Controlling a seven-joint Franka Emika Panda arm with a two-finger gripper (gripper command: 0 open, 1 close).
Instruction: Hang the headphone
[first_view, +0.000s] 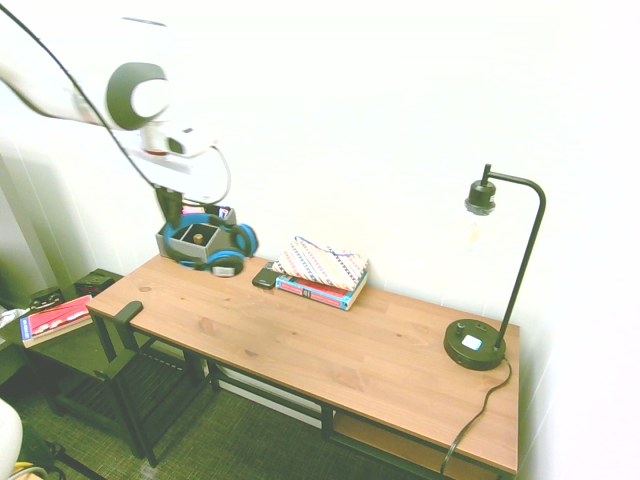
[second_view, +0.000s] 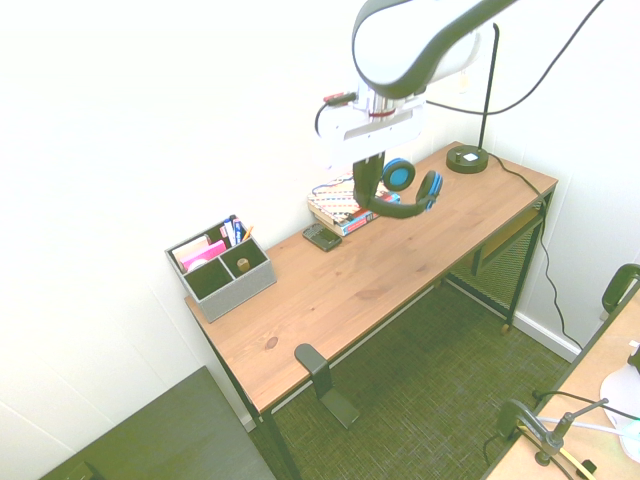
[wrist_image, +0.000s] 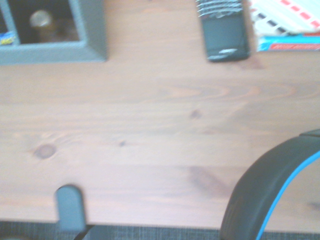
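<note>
The gripper (second_view: 366, 190) is seen clenched on the headphone (second_view: 404, 190), which is held in the air above the table (second_view: 400, 265), clear of the wooden top. The grasp is taken near the middle of the headband; from there the band curves out sideways, and the two ear cups hang beside the fingers. The headband is black on its outer face with a bright blue stripe along the edge, as shown close up in the wrist view (wrist_image: 270, 195). The ear cups are round, blue on their faces with black rims. In the first exterior view the headphone (first_view: 228, 245) is partly hidden by the grey organiser (first_view: 193, 243).

Beneath the held headphone, near the table's back edge, a dark phone (second_view: 322, 237) is laid flat, just beside a stack of books (second_view: 342, 207) with a striped pouch on top. The grey organiser (second_view: 222, 266) is placed at the back corner of one end. A grey hook (second_view: 318, 368) is clamped on the front edge. A black desk lamp (first_view: 490, 300) is stood at the opposite end.
</note>
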